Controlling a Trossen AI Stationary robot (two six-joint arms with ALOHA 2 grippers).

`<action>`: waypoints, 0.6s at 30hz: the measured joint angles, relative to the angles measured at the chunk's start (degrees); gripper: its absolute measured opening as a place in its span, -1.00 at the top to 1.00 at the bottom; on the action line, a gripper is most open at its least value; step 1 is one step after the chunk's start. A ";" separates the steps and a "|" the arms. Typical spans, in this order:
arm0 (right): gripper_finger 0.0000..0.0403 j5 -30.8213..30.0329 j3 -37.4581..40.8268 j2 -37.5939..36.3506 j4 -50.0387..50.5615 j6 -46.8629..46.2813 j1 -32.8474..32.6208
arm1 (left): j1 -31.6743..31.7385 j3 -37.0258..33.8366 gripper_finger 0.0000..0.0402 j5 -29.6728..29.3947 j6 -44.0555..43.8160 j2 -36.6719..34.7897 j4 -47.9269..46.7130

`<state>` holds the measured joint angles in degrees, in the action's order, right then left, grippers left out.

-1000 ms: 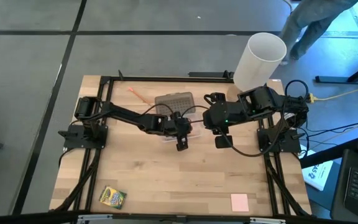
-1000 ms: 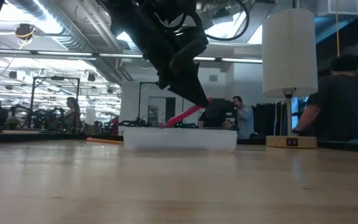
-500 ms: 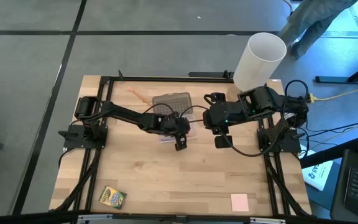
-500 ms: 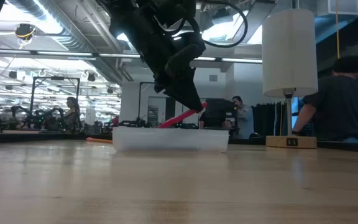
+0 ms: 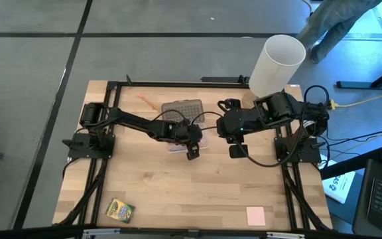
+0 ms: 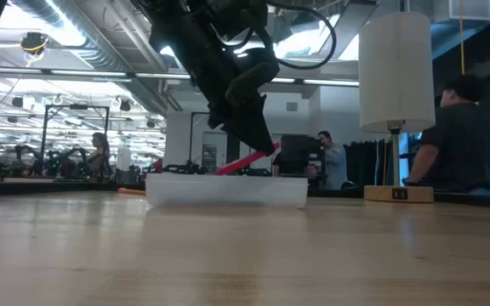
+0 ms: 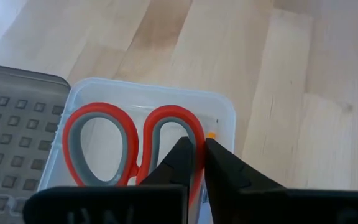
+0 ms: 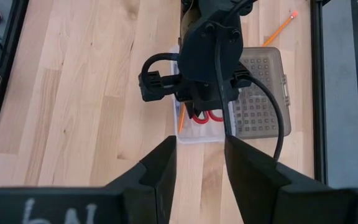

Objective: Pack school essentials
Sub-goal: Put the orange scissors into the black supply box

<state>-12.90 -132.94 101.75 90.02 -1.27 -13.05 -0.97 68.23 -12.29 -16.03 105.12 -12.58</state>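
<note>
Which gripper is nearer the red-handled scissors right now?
Left. The left gripper is shut on the red-handled scissors over the clear case. The right gripper is open, hovering apart beside the case.

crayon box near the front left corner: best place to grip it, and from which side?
The crayon box lies flat on the table, slightly rotated, with nothing touching it. Probably best to come straight down from above and close the pincer across its shorter width, fingers turned to match its tilt. The left arm is nearer that corner.

Overhead and table-level cameras share the clear case point(image 5: 184, 136); wrist cameras close
</note>
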 joint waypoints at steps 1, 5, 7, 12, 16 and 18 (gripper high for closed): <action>0.32 -0.01 0.00 0.00 0.00 -0.01 0.01 | 0.00 0.00 0.90 0.02 -0.22 0.00 -0.05; 0.32 -0.01 0.00 0.00 0.00 0.00 0.00 | 0.00 0.00 0.88 0.02 -0.36 0.00 -0.52; 0.32 -0.01 0.00 0.00 0.00 0.00 0.00 | 0.00 0.00 0.88 0.00 -0.46 0.00 -0.50; 0.32 0.01 0.00 0.00 0.00 0.01 0.01 | 0.00 0.00 0.87 0.00 -0.39 0.00 -0.50; 0.32 -0.01 0.00 0.00 0.00 0.01 0.01 | 0.00 0.00 0.87 -0.02 -0.31 0.00 -0.50; 0.32 -0.01 0.00 0.00 0.00 0.01 -0.01 | 0.00 0.00 0.88 -0.14 -0.17 0.00 -0.50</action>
<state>-12.91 -132.94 101.76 90.02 -1.26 -13.06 -0.97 68.23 -12.44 -16.21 105.12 -13.08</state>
